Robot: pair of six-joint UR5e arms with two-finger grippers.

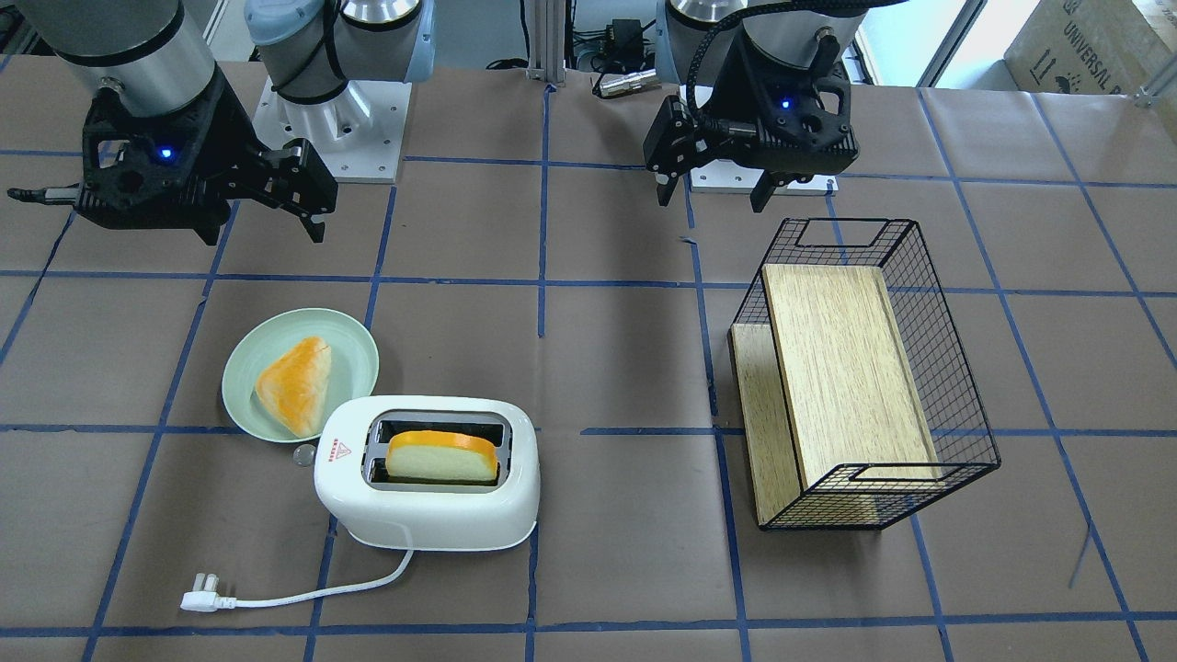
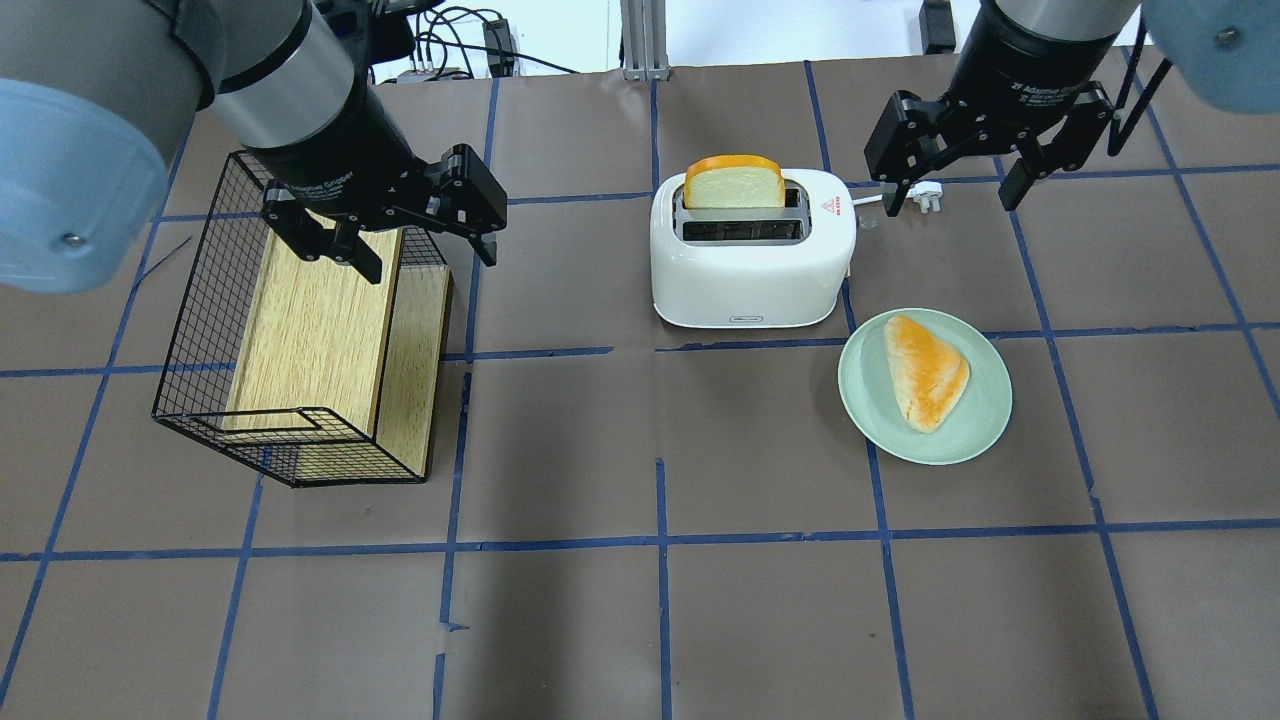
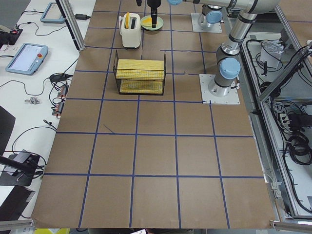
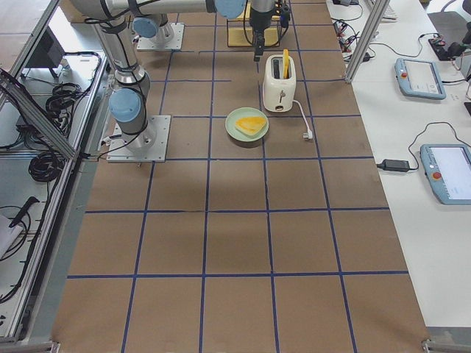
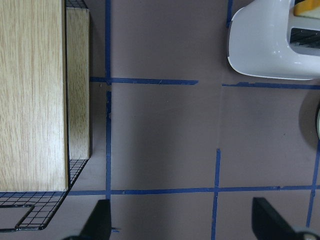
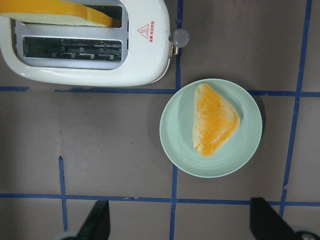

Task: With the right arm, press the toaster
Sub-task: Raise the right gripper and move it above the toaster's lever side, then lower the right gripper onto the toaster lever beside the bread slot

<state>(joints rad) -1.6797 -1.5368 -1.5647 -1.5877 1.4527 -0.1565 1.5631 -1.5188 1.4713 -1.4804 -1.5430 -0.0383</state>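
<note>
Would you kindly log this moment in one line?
right gripper open, clear of toaster; lever knob untouched; bread slice in slot; left gripper open

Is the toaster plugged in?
No, unplugged: the toaster has its plug lying loose on the table, in no socket.

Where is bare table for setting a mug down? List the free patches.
Free: the stretch between the wire basket and the toaster, and the strip on the robot's side of them. Crowded: the toaster's lever end, where plate, cord and plug sit close.
</note>
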